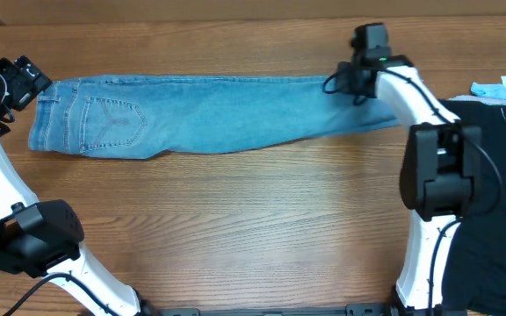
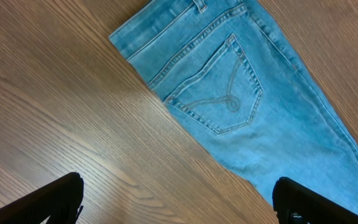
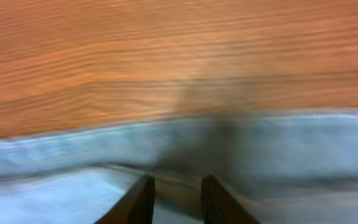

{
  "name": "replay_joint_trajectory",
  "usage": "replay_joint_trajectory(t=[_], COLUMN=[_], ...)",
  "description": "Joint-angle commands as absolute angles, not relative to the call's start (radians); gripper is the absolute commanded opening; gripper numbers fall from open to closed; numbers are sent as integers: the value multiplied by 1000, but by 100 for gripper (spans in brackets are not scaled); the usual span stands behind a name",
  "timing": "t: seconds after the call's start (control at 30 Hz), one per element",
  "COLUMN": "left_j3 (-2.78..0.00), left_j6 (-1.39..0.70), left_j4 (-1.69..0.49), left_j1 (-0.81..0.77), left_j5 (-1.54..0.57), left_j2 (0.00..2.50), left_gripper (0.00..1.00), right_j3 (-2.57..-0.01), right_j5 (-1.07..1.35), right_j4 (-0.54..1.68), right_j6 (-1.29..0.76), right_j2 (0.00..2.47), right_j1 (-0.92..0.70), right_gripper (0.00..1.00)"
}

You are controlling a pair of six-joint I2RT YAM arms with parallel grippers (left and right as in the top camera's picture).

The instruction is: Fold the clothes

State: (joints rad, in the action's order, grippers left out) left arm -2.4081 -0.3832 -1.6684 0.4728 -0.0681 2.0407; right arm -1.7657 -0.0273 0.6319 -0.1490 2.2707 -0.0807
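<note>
The light blue faded jeans (image 1: 209, 114) lie flat across the far side of the table, legs stacked, waistband and back pocket (image 1: 112, 118) at the left. My left gripper (image 1: 25, 81) hovers open just left of the waistband. In the left wrist view its fingers (image 2: 179, 202) spread wide, the left over bare wood and the right over the jeans, with the pocket (image 2: 219, 87) ahead. My right gripper (image 1: 358, 77) is down on the leg end at the right. In the right wrist view its fingers (image 3: 176, 186) stand close together with a fold of denim (image 3: 73, 155) between them; the view is blurred.
A black cloth (image 1: 499, 167) covers the right edge of the table, with a small pale blue item (image 1: 503, 86) behind it. The wooden tabletop (image 1: 235, 228) stretches in front of the jeans. Both arm bases stand at the near edge.
</note>
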Motion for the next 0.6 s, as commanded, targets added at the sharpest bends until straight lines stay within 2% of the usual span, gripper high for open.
replay_joint_trajectory(t=[0.0,0.13,0.37,0.5,0.57], left_j3=[-2407,-2407,-2407,-2407,-2407], left_j6=[-374,-375,-374,-374,-374], left_j4=[-1668,-1668,-1668,-1668,-1668], left_j1=[471,471,471,471,471], left_j5=[-71,-71,-71,-71,-71], left_j2=[2049,2049,2049,2049,2049], left_gripper=[100,100,100,100,100], right_j3=[-1787,-1765,-1737,-1780,-1780], right_j5=[-36,-34,-23,-5,7], right_j4=[745,727,676,750,805], right_j6=[-150,-150,-154,-153,-154], right_j2=[2219,2238,2237,2156,2124], right_j1=[-18,49,62,62,62], right_gripper=[18,13,13,23,24])
